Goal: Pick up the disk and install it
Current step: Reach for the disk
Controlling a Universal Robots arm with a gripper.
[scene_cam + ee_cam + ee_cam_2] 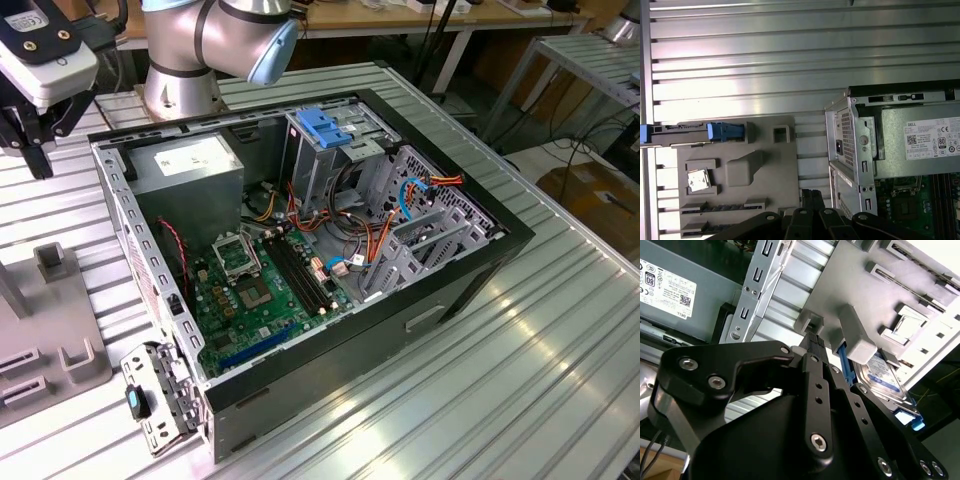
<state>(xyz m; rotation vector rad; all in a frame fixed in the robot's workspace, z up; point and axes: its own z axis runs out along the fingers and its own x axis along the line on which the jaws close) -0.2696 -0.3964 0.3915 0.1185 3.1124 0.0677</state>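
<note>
reaching step, disk not yet taken: the gripper [30, 140], pressed together and empty, hovers at ten o'clock of the computer case [450, 290]. the disk [882, 376] stands on edge in the grey fixture [860, 285]. grasping it likely calls for spreading and aligning over its upper edge.

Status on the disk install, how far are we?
Done: nothing yet. The disk stands on edge in the grey holder beside the computer case. In hand: nothing; the gripper hangs by the holder, clear of the disk. Left: picking it up and installing it.
</note>
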